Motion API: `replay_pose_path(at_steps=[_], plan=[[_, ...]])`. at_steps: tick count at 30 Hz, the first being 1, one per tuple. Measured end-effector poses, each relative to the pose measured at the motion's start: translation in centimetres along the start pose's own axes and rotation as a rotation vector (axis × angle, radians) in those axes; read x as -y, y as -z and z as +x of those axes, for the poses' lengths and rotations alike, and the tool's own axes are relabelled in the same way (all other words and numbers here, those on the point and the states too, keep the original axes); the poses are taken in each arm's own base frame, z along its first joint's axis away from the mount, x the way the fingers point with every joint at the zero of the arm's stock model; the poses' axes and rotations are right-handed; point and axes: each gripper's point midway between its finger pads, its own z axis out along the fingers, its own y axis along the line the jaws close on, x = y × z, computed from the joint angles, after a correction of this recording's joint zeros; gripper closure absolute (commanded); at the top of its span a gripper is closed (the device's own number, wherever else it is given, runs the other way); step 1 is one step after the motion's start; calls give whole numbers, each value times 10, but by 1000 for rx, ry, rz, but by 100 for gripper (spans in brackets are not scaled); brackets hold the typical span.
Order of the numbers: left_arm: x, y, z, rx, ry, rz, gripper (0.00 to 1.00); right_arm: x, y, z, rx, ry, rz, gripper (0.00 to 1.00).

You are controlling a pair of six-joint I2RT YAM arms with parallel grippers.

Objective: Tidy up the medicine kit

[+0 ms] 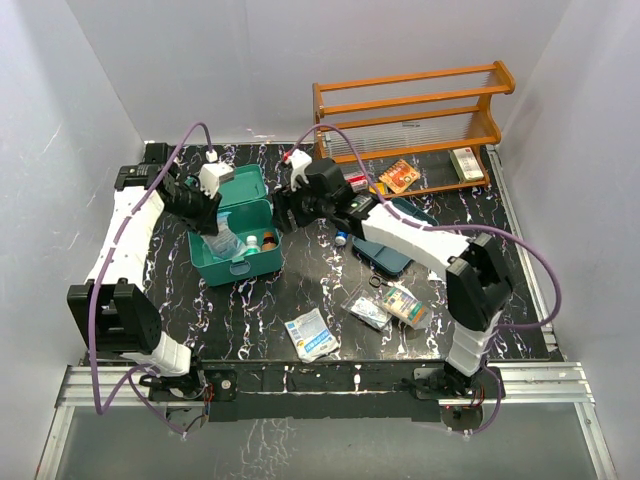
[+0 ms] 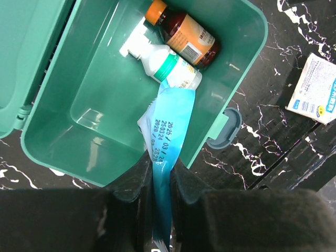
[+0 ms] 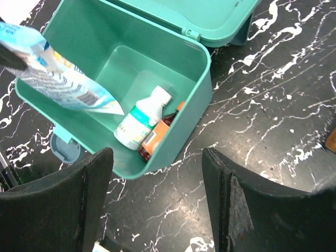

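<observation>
Fingers (image 2: 134, 182) of the left gripper (image 2: 161, 164): clamped on a blue sachet (image 2: 170, 118), its long axis pointing from them into the open medicine kit (image 2: 63, 121) below. Right gripper (image 3: 157, 170): spread wide, empty, just beside the kit.

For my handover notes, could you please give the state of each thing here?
medicine kit: lid open
left pincer: shut on blue sachet
blue sachet: held over the kit
white bottle: capped, lying in kit
brown bottle: capped, lying in kit
right pincer: open, empty
</observation>
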Motion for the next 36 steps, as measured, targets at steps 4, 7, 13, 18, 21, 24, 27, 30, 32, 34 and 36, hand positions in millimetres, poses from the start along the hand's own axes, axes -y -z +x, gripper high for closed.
replay_pose_path(at_steps=[4,7,13,18,21,24,27,30,32,34,36], plan=[[-1,-10,5,-2,16,0,94,-9,-25,9,-43,6,-6,36],[0,-17,11,-18,17,0,94,-9,-38,25,-101,6,25,42],[3,-22,5,-7,-6,4,94,-1,-42,57,-218,3,131,51],[5,-22,3,2,-1,9,94,12,-37,60,-232,5,211,54],[5,-22,3,4,2,12,94,19,-36,60,-230,11,249,56],[6,-21,2,5,5,14,94,26,-33,59,-230,24,290,60],[5,-19,-3,16,15,11,94,37,-29,56,-232,44,333,63],[7,-18,-10,41,44,20,94,53,-25,54,-234,62,380,65],[9,-19,-16,68,80,29,92,61,-22,53,-234,77,410,66],[10,-20,-26,109,125,39,91,68,-20,52,-235,93,433,67],[10,-20,-37,159,169,38,89,74,-18,51,-237,108,455,67]])
